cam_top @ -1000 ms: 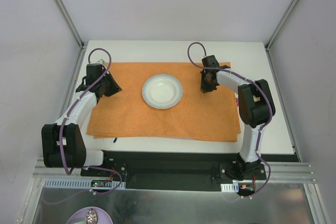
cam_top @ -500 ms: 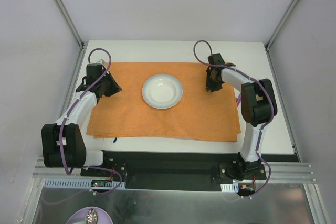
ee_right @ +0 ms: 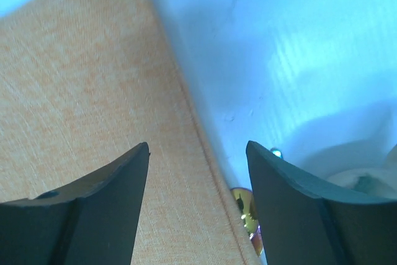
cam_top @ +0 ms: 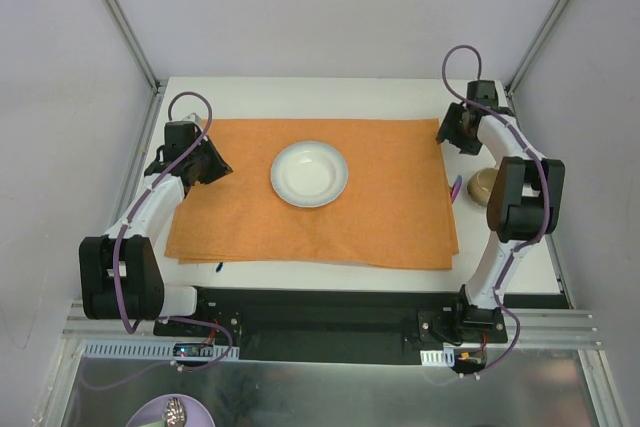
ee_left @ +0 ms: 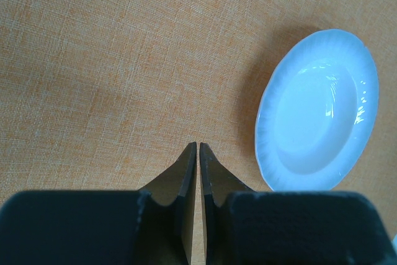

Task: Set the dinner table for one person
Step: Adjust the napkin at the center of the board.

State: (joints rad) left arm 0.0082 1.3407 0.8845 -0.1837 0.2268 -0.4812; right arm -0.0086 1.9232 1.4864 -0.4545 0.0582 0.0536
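Orange placemat spread on the dinner table, white plate near its middle; tan bowl at 3 o'clock not yet set. Left gripper pinched together, right gripper apart, both empty

There is one white plate, one orange placemat, one tan bowl and one dinner table.

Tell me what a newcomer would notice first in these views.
First, the big orange cloth spread over the white table, with a white plate sitting near its middle. Next, the two arms: the right gripper is open above the cloth's far right corner. The left gripper is shut above the cloth, left of the plate.
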